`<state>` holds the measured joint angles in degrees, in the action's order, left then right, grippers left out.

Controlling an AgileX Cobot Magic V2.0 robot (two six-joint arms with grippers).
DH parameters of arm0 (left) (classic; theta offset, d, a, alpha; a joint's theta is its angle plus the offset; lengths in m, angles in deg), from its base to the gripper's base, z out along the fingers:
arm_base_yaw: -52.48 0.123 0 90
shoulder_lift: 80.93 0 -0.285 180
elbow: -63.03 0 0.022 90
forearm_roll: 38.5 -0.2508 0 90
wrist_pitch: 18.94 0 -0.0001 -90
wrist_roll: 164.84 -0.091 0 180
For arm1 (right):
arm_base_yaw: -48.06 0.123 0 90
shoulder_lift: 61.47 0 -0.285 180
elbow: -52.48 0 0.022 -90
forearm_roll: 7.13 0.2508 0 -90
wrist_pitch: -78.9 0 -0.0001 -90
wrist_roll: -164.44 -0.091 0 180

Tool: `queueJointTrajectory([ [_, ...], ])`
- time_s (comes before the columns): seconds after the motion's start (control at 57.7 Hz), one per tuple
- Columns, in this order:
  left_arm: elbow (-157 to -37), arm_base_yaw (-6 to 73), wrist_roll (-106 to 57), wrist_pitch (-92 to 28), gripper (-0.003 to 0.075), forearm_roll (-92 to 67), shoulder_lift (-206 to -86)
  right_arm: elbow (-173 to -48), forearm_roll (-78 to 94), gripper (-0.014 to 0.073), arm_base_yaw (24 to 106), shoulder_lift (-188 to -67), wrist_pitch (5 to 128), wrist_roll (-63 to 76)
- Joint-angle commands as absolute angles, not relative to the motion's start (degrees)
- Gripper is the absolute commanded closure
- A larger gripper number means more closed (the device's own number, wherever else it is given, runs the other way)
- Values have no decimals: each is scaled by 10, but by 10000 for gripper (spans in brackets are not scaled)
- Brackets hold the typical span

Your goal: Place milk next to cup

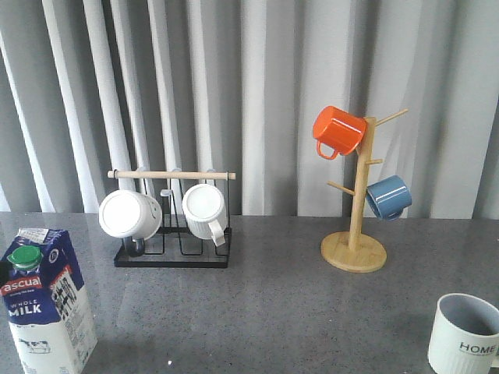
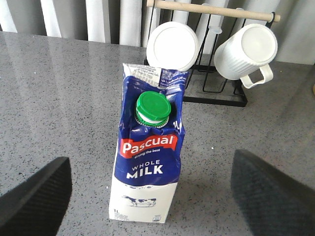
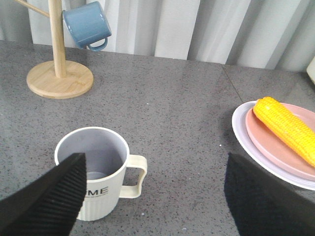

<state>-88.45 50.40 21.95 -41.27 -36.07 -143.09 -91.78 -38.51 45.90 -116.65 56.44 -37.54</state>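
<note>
Now the left gripper [image 2: 147, 189] hovers over the table [image 1: 273, 304], fingers spread wide, with the milk [image 2: 147, 157] standing upright between them, untouched. Over on the other side, the right gripper [image 3: 157, 196] hangs with fingers apart short of the cup [image 3: 96, 169], which is well apart from the carton. One finger [image 3: 49, 201] hides part of the cup's lettering.

Black jaws, apparently finely ribbed, on both wrists.
</note>
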Motion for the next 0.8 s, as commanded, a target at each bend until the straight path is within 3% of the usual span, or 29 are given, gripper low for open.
queueJointTrajectory([
  [0.0,-904,501,225,-363,132,-335,-1426,-907,-426,24,456,-1166,629,-386],
  [0.208,-904,492,222,-363,169,-333,-1426,-789,-491,24,444,-1166,743,-419],
  [0.347,-904,478,221,-362,177,-335,-1426,-735,-500,24,373,-1175,827,-450],
  [0.78,-904,472,220,-351,177,-337,-1426,-729,-415,24,291,-1324,986,-404],
])
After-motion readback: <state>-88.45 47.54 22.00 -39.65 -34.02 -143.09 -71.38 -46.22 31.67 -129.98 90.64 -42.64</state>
